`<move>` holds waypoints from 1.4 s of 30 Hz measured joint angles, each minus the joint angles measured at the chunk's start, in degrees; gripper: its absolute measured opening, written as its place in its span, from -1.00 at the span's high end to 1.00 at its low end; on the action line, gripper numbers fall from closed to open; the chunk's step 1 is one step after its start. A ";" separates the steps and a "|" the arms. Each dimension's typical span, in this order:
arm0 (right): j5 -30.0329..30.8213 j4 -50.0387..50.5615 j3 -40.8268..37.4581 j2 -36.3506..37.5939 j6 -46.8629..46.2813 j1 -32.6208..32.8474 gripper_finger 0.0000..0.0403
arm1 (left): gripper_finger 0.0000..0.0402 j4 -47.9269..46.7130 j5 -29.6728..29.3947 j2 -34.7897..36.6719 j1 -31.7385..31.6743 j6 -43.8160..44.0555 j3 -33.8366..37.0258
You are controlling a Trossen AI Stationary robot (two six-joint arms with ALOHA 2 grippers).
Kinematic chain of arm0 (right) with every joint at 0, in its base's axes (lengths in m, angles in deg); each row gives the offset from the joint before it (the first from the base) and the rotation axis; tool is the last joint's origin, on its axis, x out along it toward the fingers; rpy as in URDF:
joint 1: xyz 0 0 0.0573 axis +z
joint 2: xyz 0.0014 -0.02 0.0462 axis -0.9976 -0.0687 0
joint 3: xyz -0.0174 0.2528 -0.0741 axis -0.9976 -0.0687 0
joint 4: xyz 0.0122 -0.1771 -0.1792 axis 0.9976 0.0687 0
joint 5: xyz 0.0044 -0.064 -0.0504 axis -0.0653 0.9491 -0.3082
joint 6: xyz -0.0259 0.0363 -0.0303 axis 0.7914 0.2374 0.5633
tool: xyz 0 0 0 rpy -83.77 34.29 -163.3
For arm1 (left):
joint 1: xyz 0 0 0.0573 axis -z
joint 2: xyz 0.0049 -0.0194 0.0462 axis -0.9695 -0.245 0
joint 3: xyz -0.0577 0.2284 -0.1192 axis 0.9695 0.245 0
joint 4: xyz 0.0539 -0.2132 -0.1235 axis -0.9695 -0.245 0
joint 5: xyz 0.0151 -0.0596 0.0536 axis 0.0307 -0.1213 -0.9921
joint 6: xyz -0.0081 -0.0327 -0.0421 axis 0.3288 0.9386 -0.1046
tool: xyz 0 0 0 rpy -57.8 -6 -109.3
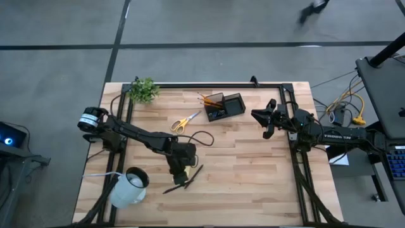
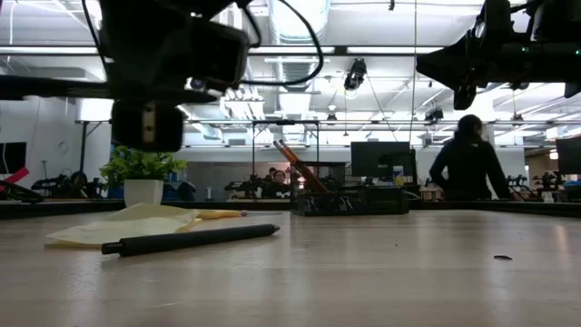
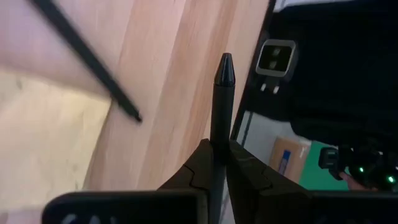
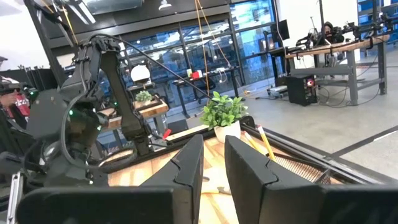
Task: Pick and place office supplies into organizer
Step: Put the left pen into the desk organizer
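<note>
A butcher-block table fills the workshop floor, with the black organizer near its far edge as the landmark. The left gripper, well toward the near edge from the organizer, is pinched tight on a dark pen, lifted above the sticky-note pad where a second pen lies. Carry the held pen level to the organizer, tip it upright over the compartment holding orange pencils, and lower before releasing, clearing the yellow-handled scissors lying between. The right gripper waits beside the organizer, fingers slightly apart, holding nothing.
</note>
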 joint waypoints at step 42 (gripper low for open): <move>-0.02 -0.09 0.00 0.07 -1.74 0.02 0.72 | 0.96 27.24 -23.51 0.02 -20.30 -17.15 -7.89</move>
